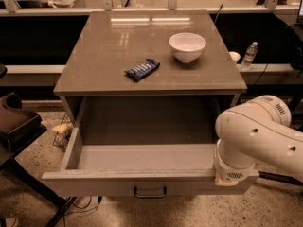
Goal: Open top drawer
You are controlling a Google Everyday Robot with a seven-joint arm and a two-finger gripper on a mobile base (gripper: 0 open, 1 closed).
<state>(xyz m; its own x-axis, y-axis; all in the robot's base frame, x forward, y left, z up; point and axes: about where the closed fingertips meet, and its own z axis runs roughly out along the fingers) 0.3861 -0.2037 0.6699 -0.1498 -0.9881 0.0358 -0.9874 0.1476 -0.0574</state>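
The top drawer [142,157] of the grey cabinet stands pulled far out toward me, its plain grey box interior showing and holding nothing I can see. Its small dark bar handle [149,192] sits at the centre of the front panel, near the bottom of the view. My white arm [255,136] comes in from the right and covers the drawer's right front corner. The gripper itself shows just below the arm's white casing.
On the cabinet top [109,56] lie a dark blue snack packet [142,69] and a white bowl [187,46]. A water bottle [249,56] stands on the ledge to the right. A dark chair [16,126] is at the left on the speckled floor.
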